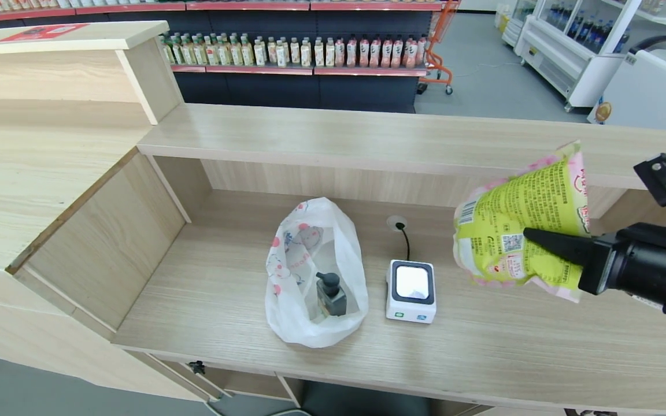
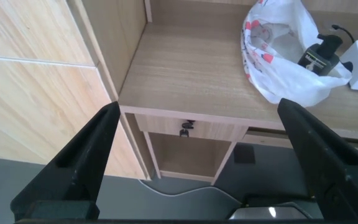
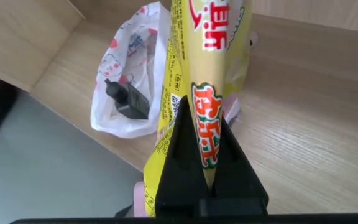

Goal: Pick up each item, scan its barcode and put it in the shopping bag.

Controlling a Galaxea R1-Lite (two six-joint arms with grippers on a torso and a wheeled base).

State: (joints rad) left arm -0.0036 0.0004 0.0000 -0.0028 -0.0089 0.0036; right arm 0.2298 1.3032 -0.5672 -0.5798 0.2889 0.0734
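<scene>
The right fingers [image 1: 558, 247] are pinched shut on a yellow-green snack pouch [image 1: 521, 219], clamping it near one crumpled end so that most of the pouch stands out beyond the fingertips, up off the counter [image 1: 512, 352]. In the right wrist view the fingers [image 3: 185, 149] meet on the pouch's narrow edge [image 3: 211, 56]. The step in hand looks like the scan. The barcode [image 1: 467, 212] sits at the corner of the pouch farthest from the fingers, on the printed face turned up towards the head view rather than down. To do it well, the wrist probably has to roll until that face looks downward. The far corner, not the pinched end, should then be carried over the window of the scanner [image 1: 410, 290], which lies lower than the fingers and to their left, well apart from the pouch. The pouch is soft and held by one end, so a slow, level pass should keep it from flopping or creasing across the code. Further left of the scanner stands the open shopping bag [image 1: 287, 289], with a dark pump bottle [image 1: 330, 294] already inside. The left fingers [image 2: 86, 155] are spread wide with nothing between them, held up near the counter's front edge.
</scene>
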